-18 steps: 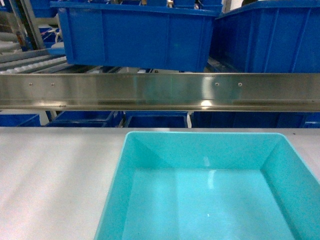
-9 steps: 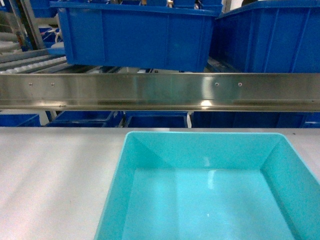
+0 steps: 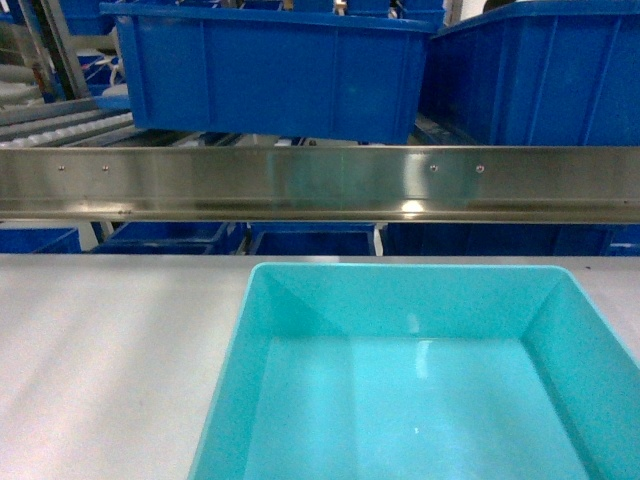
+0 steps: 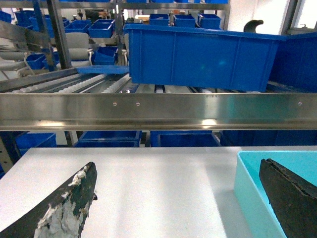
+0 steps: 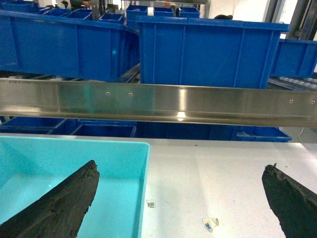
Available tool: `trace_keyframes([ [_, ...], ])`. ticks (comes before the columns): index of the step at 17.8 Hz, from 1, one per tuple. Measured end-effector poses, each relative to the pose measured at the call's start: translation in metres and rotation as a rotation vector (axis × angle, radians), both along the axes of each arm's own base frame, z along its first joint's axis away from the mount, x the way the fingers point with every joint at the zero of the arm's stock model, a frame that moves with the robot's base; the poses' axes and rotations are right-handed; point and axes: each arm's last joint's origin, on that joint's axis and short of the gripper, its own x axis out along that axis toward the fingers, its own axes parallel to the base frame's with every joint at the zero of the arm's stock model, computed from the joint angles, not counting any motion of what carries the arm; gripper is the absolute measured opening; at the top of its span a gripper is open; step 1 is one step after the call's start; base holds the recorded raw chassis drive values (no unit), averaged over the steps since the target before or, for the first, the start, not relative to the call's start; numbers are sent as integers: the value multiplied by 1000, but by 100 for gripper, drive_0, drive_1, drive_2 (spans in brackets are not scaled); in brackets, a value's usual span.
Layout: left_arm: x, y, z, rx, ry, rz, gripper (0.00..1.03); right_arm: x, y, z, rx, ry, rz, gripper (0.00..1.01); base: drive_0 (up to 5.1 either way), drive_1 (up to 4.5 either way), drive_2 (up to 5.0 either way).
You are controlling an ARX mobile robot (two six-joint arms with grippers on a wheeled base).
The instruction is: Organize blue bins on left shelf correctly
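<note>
On the white tabletop (image 3: 110, 370), just in front of the steel rack, the light turquoise rectangular plastic tub (image 3: 420, 390) is set upright and empty, its far rim close below the shiny stainless-steel front rail (image 3: 320, 183) of the left shelf. In the left wrist view the left gripper (image 4: 178, 198) is seen with jaws spread wide and nothing held; its right finger lies over the tub's left edge, its left finger over bare table. In the right wrist view the right gripper (image 5: 181, 198) is likewise wide open and empty, its left finger hanging over the tub's interior, its right finger beyond the tub's right wall. Dark royal-blue plastic crates (image 3: 270, 70) are seen on the roller tracks above the rail.
</note>
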Motion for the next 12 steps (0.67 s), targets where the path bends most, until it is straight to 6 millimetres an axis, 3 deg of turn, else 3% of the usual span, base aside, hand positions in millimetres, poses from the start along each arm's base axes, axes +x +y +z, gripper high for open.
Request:
trace_keyframes([
  [3,0,0,0,0,0,0,98,0,0,0,0,0,0,98,0,0,0],
  [5,2,0,3,-8,-21,-2,91,0,0,1,1,-5,5,98,0,0,0],
  [6,9,-2,7,-10,-21,-1,100,5,-1,4,11,-12,12,98,0,0,0],
  [10,54,-18,32,3,72,-75,98,45,10,43,47,54,76,98,0,0,0],
  [12,59,-20,30,6,103,-77,98,53,13,42,46,111,88,98,0,0,0],
])
